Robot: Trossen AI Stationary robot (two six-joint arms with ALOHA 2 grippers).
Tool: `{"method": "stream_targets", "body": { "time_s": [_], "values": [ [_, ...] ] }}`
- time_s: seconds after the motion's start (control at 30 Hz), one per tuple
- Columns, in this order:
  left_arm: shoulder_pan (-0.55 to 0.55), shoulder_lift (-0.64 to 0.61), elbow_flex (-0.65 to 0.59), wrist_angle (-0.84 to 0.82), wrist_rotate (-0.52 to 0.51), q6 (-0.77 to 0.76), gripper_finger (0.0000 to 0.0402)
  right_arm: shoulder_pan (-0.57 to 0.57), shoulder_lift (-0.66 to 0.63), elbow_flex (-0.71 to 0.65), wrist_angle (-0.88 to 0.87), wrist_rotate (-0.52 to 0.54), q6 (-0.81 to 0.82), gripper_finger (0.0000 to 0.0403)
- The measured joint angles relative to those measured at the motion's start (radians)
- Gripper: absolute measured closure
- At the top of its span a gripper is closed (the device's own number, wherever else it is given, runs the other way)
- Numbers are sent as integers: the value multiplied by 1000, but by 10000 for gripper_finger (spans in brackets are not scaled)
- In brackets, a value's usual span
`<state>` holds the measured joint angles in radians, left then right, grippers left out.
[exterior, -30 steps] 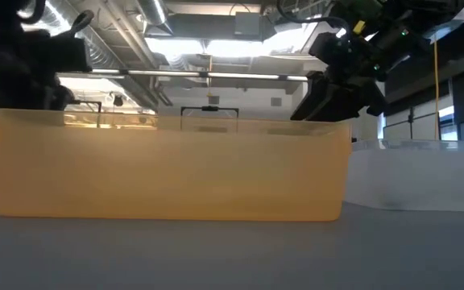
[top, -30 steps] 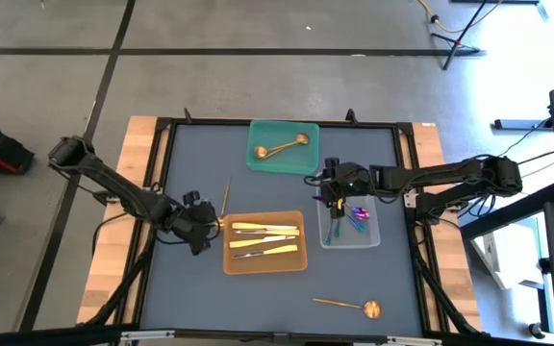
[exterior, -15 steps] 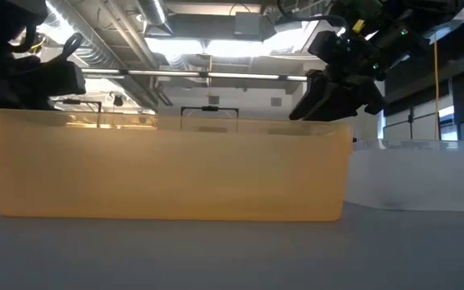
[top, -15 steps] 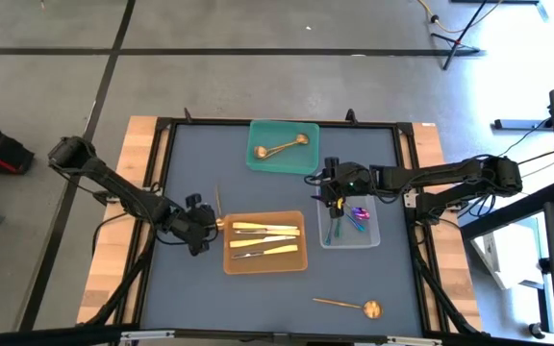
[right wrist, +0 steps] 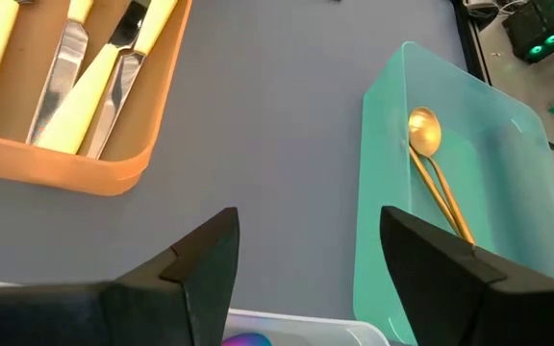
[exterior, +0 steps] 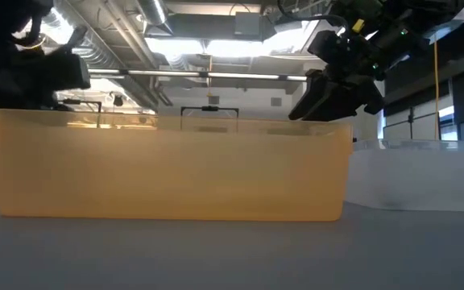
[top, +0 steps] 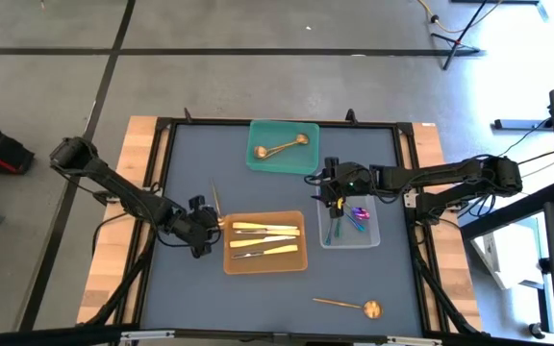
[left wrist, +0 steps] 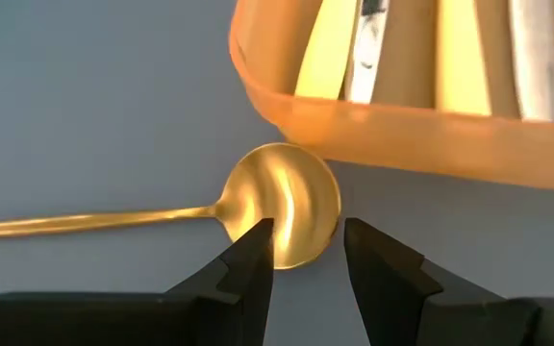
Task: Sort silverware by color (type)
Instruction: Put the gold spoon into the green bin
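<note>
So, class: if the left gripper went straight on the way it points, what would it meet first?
Likely the round bowl of the gold metal spoon just ahead of the left gripper, then the orange plastic tray; depth is unclear.

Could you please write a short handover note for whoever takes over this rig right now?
Left pincer: open, fingertips just short of the bowl of a gold spoon lying on the mat by the orange tray; not gripped yet.
Right pincer: open and empty, above the clear tray.
Done: yellow-handled knives are in the orange tray; two gold spoons in the teal tray; purple spoons in the clear tray.
Left: the gold spoon at the left pincer and a second loose gold spoon near the mat's front edge, both probably bound for the teal tray.
</note>
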<state>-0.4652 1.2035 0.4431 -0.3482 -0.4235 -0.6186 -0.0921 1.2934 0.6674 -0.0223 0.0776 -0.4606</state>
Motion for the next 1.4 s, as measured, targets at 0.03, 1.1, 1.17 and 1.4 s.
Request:
{"method": "stream_targets", "body": {
  "time_s": [0.03,1.1,1.17,1.4],
  "values": [
    [0,19,0,8,-1,0,278,0,0,0,0,0,0,164],
    [33,154,4,36,-202,39,383,0,0,0,22,0,6,164],
    [34,142,22,10,-205,35,383,0,0,0,22,0,6,164],
    [68,71,160,-180,-222,3,387,0,0,0,22,0,6,164]
  ]
}}
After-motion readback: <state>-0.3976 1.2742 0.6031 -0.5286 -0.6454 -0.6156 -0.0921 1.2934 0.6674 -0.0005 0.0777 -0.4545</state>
